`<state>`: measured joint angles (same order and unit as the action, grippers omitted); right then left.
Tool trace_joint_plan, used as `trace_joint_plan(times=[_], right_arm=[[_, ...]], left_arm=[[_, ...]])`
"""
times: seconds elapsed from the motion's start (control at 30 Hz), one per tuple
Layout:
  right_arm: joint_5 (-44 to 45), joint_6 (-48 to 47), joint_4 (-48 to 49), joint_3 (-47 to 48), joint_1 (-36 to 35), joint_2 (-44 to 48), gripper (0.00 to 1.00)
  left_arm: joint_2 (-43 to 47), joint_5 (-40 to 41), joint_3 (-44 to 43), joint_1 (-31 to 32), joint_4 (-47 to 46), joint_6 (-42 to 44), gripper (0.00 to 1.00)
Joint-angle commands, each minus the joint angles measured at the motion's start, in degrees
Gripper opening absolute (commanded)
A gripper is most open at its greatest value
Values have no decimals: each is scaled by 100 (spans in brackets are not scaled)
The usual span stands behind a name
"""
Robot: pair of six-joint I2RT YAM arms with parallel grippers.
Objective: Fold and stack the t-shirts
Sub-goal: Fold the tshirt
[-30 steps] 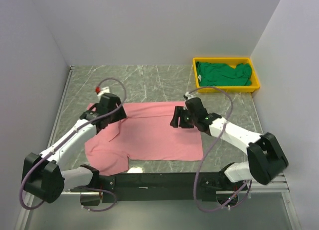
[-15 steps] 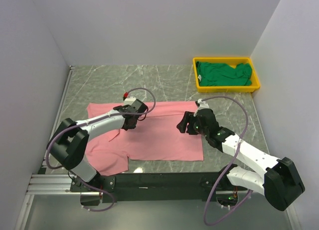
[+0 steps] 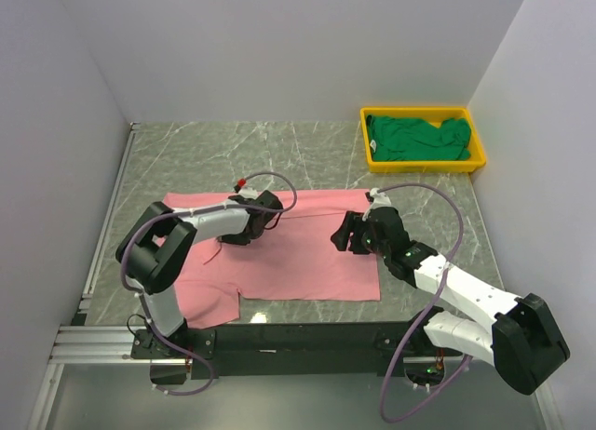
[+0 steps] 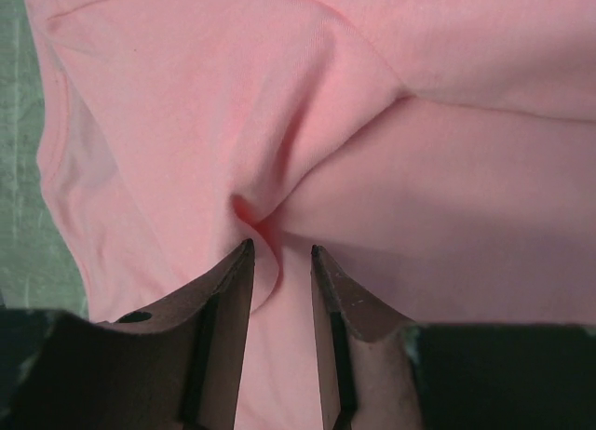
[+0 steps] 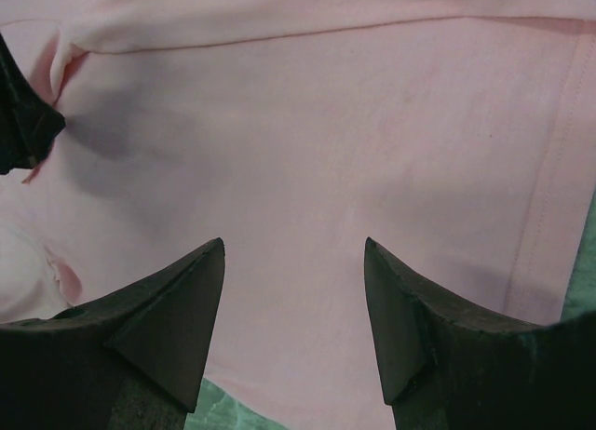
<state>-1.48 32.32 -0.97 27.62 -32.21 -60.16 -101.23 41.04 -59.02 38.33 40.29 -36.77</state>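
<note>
The pink t-shirt lies spread flat on the table, with one sleeve at the near left. My left gripper reaches across the shirt's upper middle. In the left wrist view its jaws stand narrow, not closed on the raised fold of pink cloth by the tips. My right gripper hovers open over the shirt's right half; the right wrist view shows its fingers wide apart above flat pink fabric. The dark green t-shirt lies crumpled in the tray.
A yellow plastic tray sits at the back right corner. The green marble tabletop shows behind and beside the pink shirt. White walls enclose the left, back and right. The shirt's hem runs near the right gripper.
My left arm came down over the shirt's upper middle and its jaws narrowed near a fold. The right gripper shifted slightly right and nearer.
</note>
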Motion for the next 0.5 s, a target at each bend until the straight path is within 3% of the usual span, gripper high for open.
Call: trace_joint_plan(times=[0.0,0.47], right_arm=[[130,-41,291,-63,57,128,68],[42,-50,379,-116,162,4,68]], left_arm=[[-195,378,-346,-88,233,74,36],[-336,423,-645,-958,-47,750,38]])
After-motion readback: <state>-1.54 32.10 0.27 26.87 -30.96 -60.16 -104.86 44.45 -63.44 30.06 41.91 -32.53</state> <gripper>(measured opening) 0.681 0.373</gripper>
